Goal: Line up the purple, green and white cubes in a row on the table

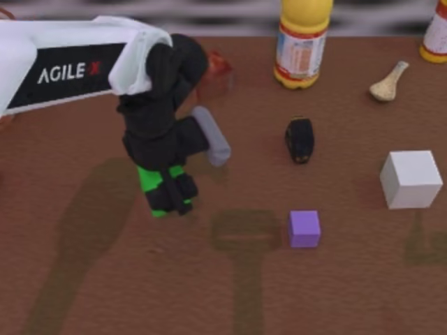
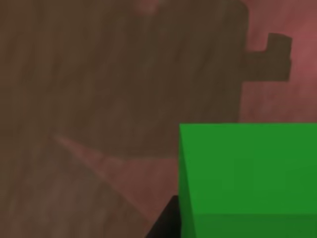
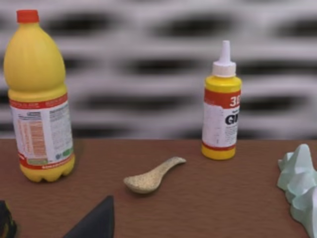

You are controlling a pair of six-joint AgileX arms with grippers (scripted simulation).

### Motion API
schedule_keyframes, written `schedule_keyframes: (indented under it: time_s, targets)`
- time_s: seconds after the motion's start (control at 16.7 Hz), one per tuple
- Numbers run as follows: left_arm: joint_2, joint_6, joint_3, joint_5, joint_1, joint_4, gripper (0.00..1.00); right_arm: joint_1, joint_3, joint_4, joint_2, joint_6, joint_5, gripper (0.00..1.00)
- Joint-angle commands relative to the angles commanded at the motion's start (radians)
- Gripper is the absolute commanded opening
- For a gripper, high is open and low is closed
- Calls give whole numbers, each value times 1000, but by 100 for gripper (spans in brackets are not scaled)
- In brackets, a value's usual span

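Left gripper squeezes green cube, left part of table. Purple cube sits near middle, white cube far right. Weak squeeze: cube may slip, land crooked. Right gripper not seen.

Left arm reaching in, left end effector pointing down, fingers closed.

The left hand covers most of the green cube; its finger gap cannot be made out; the reddish block at one o'clock from it is half hidden behind the arm; the right hand lies outside the top view.
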Motion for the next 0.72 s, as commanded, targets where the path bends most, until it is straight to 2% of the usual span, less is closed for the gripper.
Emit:
schedule_keyframes:
  time_s: [0.42,0.54,0.72]
  targets:
    - [-13,3,20,-1,-6,-33,0,0,0,0,0,0,0,100]
    - [7,19,58,1,-40,-54,0,0,0,0,0,0,0,100]
    - [60,62,170,3,-136,-113,0,0,0,0,0,0,0,100]
